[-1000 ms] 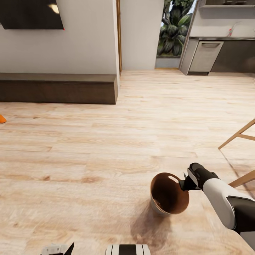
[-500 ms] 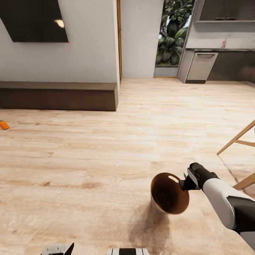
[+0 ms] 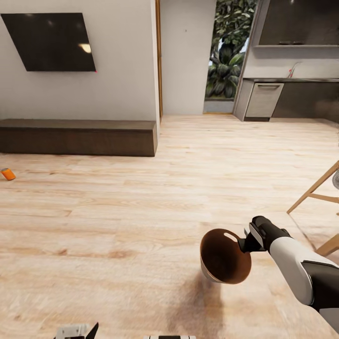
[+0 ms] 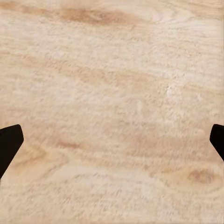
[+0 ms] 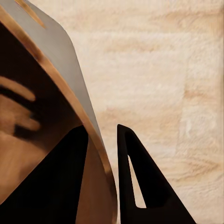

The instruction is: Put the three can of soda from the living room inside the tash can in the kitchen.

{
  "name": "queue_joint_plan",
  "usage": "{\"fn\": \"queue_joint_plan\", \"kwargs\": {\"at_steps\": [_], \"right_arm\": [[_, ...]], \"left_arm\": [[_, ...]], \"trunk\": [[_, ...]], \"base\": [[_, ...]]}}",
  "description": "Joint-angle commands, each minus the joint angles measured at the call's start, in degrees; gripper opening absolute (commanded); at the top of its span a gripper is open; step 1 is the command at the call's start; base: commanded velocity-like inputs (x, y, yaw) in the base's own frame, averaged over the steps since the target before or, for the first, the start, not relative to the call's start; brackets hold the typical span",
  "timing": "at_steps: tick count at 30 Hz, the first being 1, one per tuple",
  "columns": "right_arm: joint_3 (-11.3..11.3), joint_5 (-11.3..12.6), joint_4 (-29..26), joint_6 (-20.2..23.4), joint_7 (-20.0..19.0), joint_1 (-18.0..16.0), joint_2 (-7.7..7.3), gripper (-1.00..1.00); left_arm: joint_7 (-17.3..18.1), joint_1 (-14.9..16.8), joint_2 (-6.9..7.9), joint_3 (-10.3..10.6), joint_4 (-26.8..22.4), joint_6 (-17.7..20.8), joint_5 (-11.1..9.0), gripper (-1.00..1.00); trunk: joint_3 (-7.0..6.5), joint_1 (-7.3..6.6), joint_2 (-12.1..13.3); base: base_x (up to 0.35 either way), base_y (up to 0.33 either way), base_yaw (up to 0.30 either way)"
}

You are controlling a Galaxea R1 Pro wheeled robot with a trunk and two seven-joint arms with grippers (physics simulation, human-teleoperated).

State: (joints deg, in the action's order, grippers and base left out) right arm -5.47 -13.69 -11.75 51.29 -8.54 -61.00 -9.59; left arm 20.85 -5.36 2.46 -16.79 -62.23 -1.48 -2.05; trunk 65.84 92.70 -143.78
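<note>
- Right end effector point(image 3: 246, 243) still pinches the bin point(image 3: 225, 262) rim, one finger inside, one outside.
- Bin now hangs clear of the floor point(image 3: 141, 212), tilted.
- Camera has tilted up; orange can point(image 3: 7, 173) lies far left.
- Left end effector point(image 4: 112, 140) spread.

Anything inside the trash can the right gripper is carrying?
The trash can hangs from the right gripper, which pinches its rim, one finger inside. The brown inner wall that shows holds no cans. The lowest part of the inside is too dark to tell.
</note>
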Motion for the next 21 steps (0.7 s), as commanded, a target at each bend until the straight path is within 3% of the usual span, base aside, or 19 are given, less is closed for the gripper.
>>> {"fn": "queue_joint_plan", "kwargs": {"at_steps": [1,14,21], "right_arm": [[-0.33,0.85,-0.02,0.04,-0.16,-0.01,0.01,-1.0],[-0.39,0.86,-0.06,-0.04,-0.16,0.04,0.01,-1.0],[-0.48,0.9,0.41,-3.68,-0.16,0.18,-0.06,-1.0]], "left_arm": [[0.0,0.0,0.0,0.0,0.0,0.0,0.01,1.0],[-0.01,0.0,0.0,0.0,0.05,0.02,0.03,1.0],[-0.02,0.0,0.0,0.0,0.04,-0.01,0.01,1.0]], "trunk": [[-0.23,-0.03,0.02],[-3.11,-0.36,0.19],[-4.66,-0.54,0.28]], "base": [[0.0,0.0,0.0],[0.0,0.0,0.0],[0.0,0.0,0.0]]}}
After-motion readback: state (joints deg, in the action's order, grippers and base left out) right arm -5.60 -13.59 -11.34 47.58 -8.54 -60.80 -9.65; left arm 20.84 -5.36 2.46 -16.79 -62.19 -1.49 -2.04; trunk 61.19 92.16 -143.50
